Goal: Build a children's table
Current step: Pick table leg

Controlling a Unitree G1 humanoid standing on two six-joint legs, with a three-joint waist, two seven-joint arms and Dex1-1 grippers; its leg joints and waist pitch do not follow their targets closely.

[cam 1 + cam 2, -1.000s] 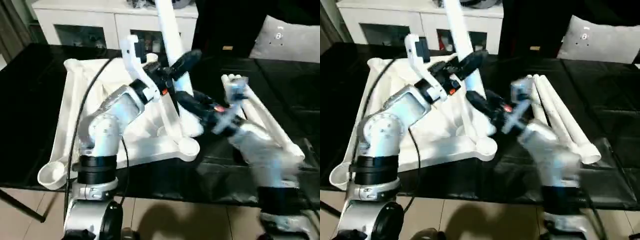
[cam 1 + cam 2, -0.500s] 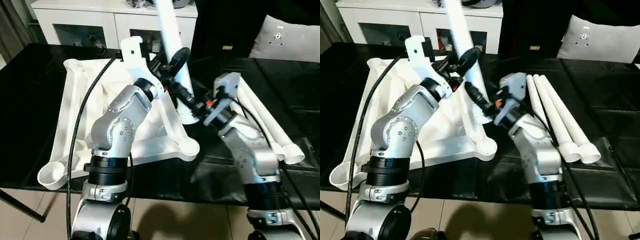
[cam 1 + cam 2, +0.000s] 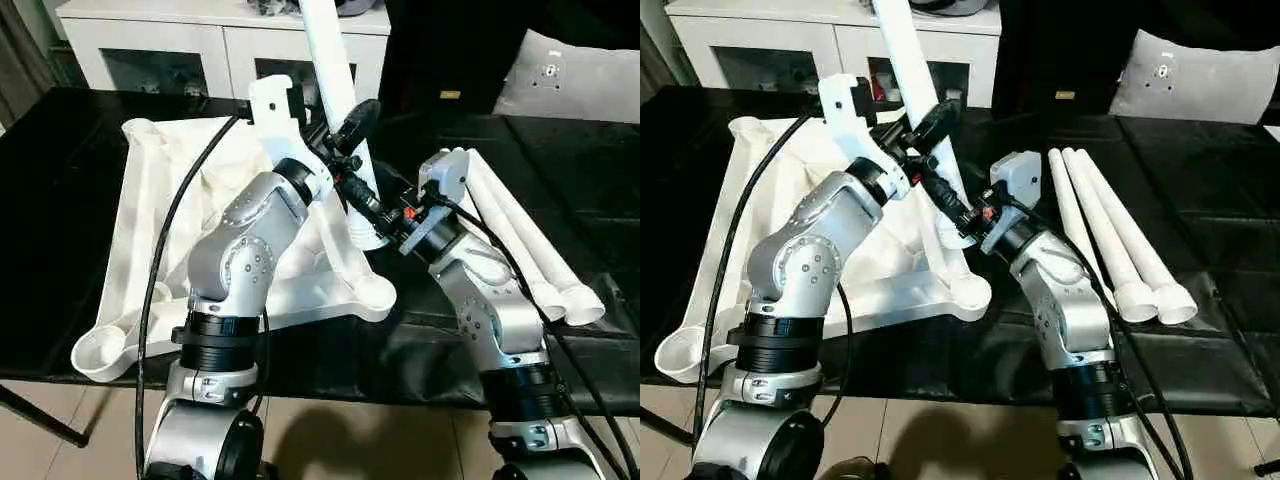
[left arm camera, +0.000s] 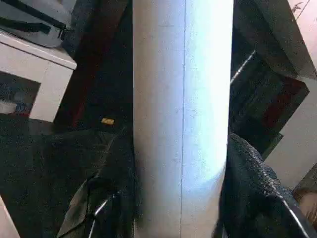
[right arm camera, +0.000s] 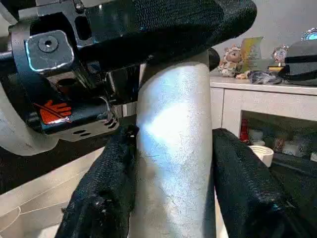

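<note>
The upturned children's table [image 3: 160,230] lies on the black tabletop [image 3: 60,200], ribbed underside up. One leg [image 3: 335,95] is held in the air, tilted toward 12 o'clock, over the top's right-hand edge, its lower end showing just below the grippers. It is held by both: the left gripper [image 3: 352,128] higher up, fingers [image 4: 247,173] closed on the shaft, and the right gripper [image 3: 372,208] just below, fingers [image 5: 247,183] clamped around it. Three spare legs [image 3: 1110,240] lie at 3 o'clock. The step is judged to be passing this leg from the right gripper to the left; it is best done with the grips being alternated so one always steadies it.
</note>
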